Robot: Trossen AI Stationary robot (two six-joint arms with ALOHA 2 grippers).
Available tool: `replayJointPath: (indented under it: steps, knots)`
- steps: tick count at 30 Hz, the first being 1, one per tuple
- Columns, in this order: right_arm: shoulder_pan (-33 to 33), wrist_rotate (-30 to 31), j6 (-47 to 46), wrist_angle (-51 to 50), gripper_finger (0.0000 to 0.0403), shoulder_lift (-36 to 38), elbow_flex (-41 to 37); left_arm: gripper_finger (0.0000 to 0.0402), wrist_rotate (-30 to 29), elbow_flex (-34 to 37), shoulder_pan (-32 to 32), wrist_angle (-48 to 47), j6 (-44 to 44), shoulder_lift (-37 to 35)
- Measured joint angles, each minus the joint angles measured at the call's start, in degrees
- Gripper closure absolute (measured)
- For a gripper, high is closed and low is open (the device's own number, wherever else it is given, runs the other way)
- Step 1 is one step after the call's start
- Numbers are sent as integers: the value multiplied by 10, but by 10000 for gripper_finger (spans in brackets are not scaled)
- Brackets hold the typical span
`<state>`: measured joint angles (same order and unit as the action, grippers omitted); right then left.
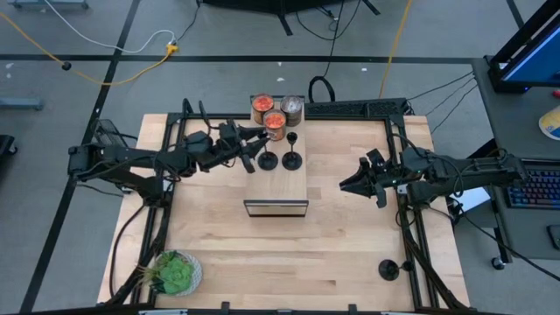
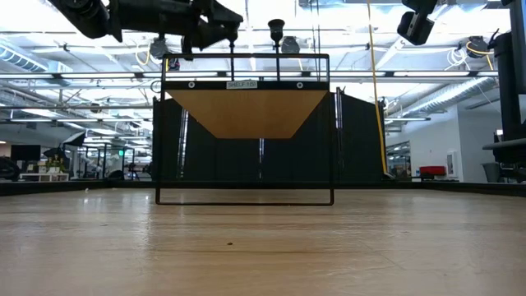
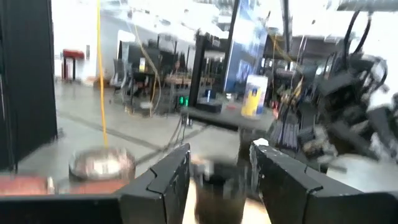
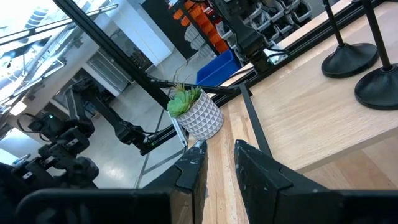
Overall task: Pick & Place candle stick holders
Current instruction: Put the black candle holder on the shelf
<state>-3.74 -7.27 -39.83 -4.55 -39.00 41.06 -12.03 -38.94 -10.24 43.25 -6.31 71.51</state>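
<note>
Two matte black candle stick holders [image 1: 280, 160], round flat bases with thin stems, stand on a small wooden shelf [image 1: 276, 185] with a black wire frame, labelled "SHELF-100", mid-surface toward the far edge; a third [image 1: 388, 269] sits near the near right corner. The left pincer [image 1: 252, 157] hangs just beside the left holder, fingers apart and gripping nothing. The right pincer [image 1: 349, 185] waits over the right part of the table with a narrow gap and nothing between its fingers.

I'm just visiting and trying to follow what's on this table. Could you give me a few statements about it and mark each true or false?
1. Two black holders stand on the shelf. True.
2. A third holder stands on the table near the right arm. True.
3. The plant sits on the shelf. False: it sits at a table corner on the left arm's side.
4. The right gripper holds a holder. False: it holds nothing.
5. The left gripper is over the shelf. True.
</note>
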Motion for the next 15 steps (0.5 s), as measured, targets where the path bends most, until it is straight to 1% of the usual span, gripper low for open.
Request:
replayJointPath:
  steps: [11,15]
  knots:
    - [0,0,0,0,330,0,0,226,0,-3,0,7,16,-37]
    - [0,0,0,0,330,0,0,226,5,-2,1,2,14,-67]
